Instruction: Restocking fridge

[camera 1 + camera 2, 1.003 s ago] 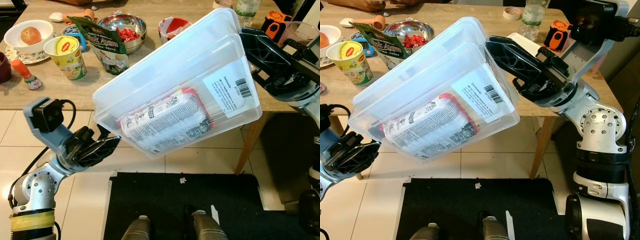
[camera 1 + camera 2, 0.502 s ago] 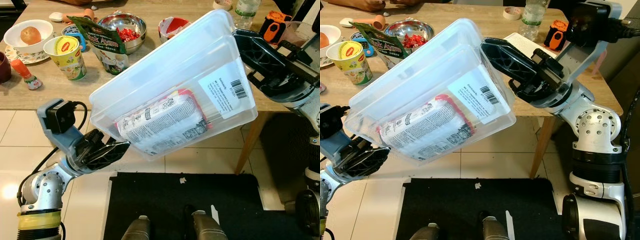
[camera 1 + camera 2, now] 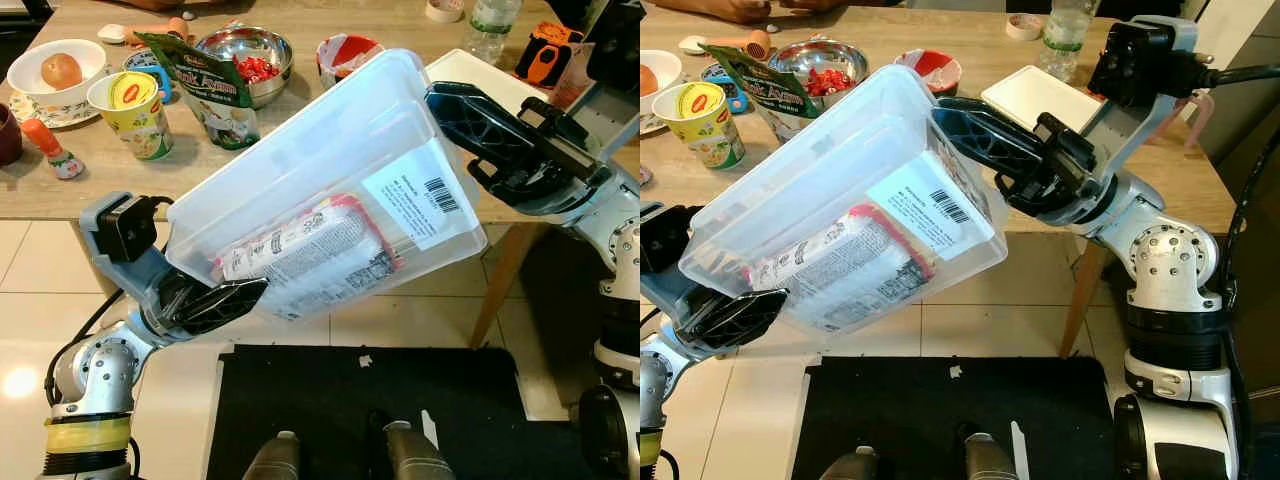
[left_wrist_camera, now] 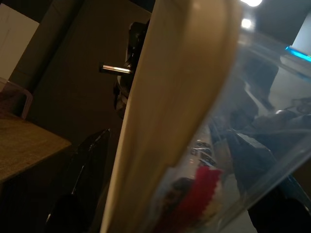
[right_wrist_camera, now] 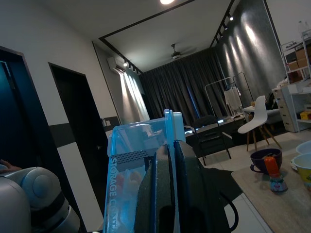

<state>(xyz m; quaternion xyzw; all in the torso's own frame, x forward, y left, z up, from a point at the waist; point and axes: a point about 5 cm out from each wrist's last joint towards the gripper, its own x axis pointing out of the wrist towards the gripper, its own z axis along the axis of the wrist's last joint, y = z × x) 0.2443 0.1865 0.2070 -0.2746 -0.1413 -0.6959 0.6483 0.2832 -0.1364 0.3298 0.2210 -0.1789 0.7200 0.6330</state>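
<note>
Black fingers of the right gripper (image 3: 975, 140) pinch the upper end wall of a clear plastic storage bin (image 3: 300, 170), one finger inside the rim and one outside, right of centre in the head views. At lower left the left gripper (image 3: 225, 298) presses against the bin's low end; whether its fingers are spread or together I cannot tell. The bin hangs steeply tilted between the two arms, in front of the wooden table (image 3: 90, 185), with a packet of noodles (image 3: 305, 255) slid down against its lower wall.

Judging by this, the goods are gathered and lifted, but no fridge is in sight, so the carrying and shelving are all left to do.

Along the upper left, on the table, stand a yellow noodle cup (image 3: 133, 112), a green sachet (image 3: 205, 85) and a steel bowl (image 3: 255, 52). The table edge and its leg (image 3: 497, 285) lie near the carrying path.
</note>
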